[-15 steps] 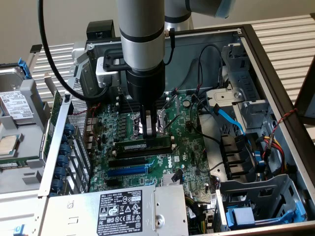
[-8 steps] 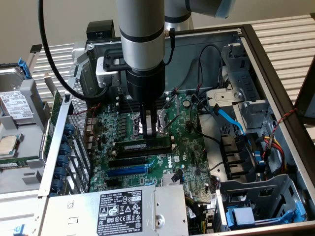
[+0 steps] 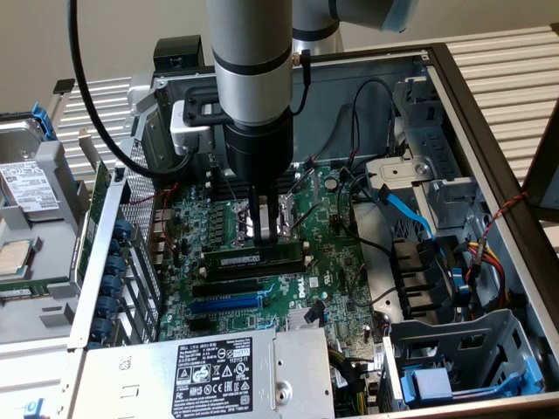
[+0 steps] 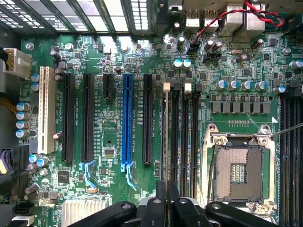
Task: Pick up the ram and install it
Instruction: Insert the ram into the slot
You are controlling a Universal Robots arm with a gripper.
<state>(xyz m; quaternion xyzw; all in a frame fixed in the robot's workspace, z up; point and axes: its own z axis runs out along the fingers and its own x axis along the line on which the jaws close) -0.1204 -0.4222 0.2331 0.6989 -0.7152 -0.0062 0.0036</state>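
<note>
The ram point(image 3: 253, 258) is a thin dark green strip with a small white label. It stands on edge along the black memory slot farthest from the CPU socket point(image 4: 236, 165). I cannot tell whether it is seated in that slot or just above it. From the wrist the ram point(image 4: 164, 142) appears edge-on as a thin line running down between the black fingers point(image 4: 159, 201). My gripper point(image 3: 269, 237) comes straight down onto it and is shut on it at mid-length point(image 4: 165, 194). The neighbouring memory slots point(image 4: 187, 137) hold nothing.
The blue expansion slot point(image 4: 127, 118) and black slots lie beside the memory slots. A grey power supply point(image 3: 218, 371) sits at the case front. Blue and black cables point(image 3: 410, 218) and drive cages crowd the exterior view's right. A hard drive point(image 3: 26, 188) lies outside the case.
</note>
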